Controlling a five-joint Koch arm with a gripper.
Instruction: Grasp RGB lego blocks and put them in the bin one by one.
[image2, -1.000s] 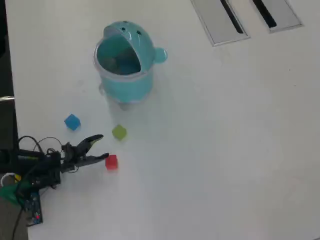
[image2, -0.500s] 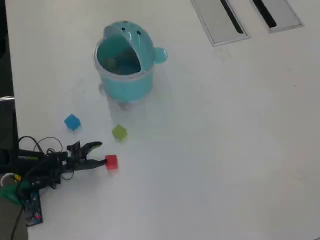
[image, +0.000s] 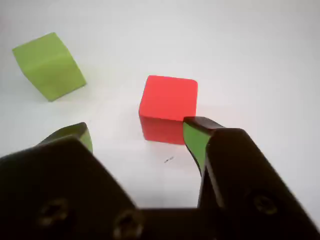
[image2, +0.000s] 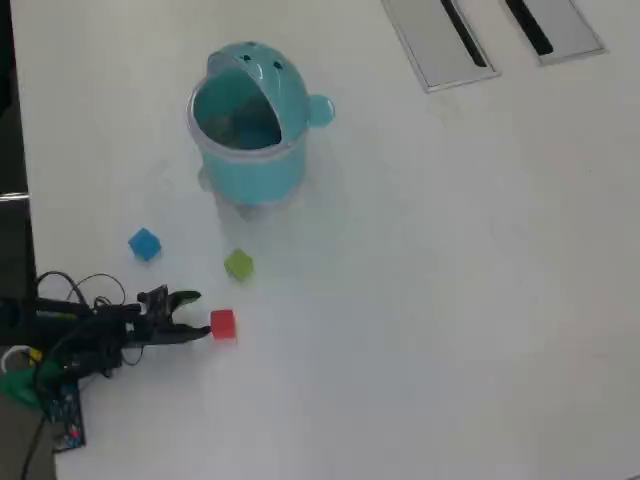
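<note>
Pincer (image: 137, 132) open and empty, low over the desk (image2: 450, 300). Red block (image: 167, 107) just ahead, off-centre toward the right-hand finger (image: 197, 137) in the wrist view, corner nearly touching it. Probably needs a slight shift right before closing.

Open tabletop (image2: 430, 300) is being left free rightward in the overhead view. The gripper (image2: 197, 315) is being fronted by 1 red block (image2: 223, 324); green block (image2: 238, 264), blue block (image2: 144, 244) and bin (image2: 250, 170) are standing beyond.
</note>
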